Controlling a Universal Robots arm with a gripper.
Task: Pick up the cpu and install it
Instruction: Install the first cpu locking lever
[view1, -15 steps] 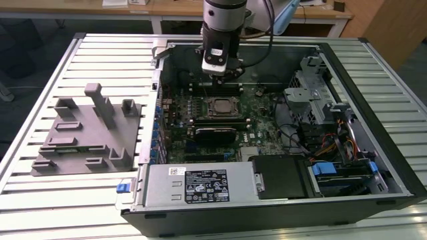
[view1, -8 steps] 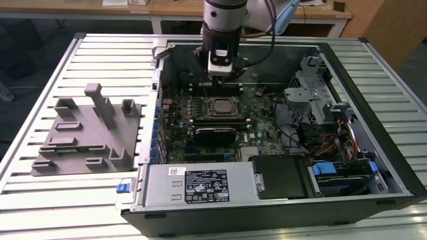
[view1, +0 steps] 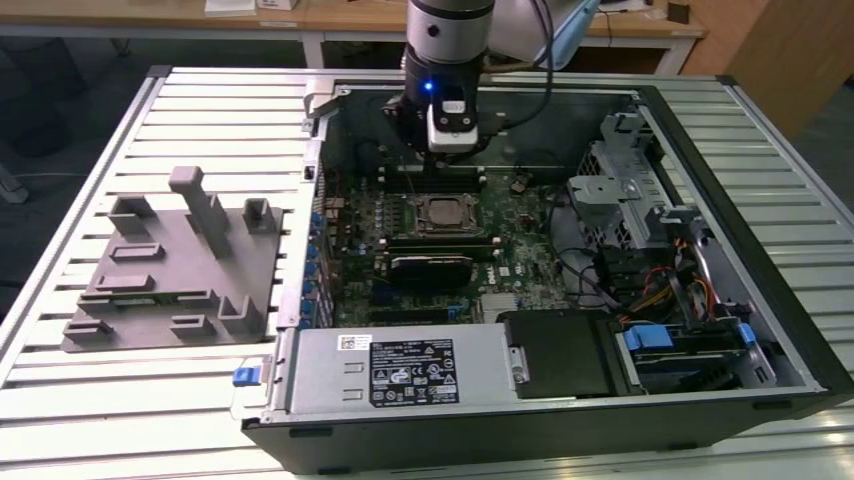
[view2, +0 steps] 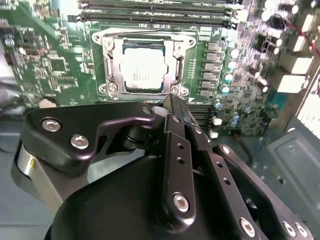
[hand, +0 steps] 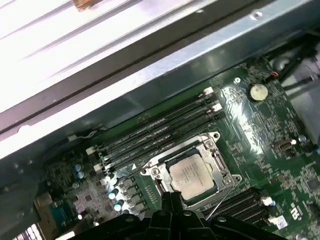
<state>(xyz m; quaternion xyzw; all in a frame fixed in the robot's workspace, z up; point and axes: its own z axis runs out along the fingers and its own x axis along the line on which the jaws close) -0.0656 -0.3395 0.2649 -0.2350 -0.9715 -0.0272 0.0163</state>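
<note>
The cpu is a small square chip with a pale silver top, lying flat inside the metal-framed socket on the green motherboard of the open computer case. It shows in both wrist views, cpu and cpu. My gripper hangs a little above the board, just off the socket's far edge in the exterior view. Its black fingers are pressed together with nothing between them, and the fingertips point at the socket's rim.
Long black memory sticks run beside the socket. A grey moulded tray sits on the slatted table at the exterior view's left. The case walls, power supply and drive cage with cables hem in the board.
</note>
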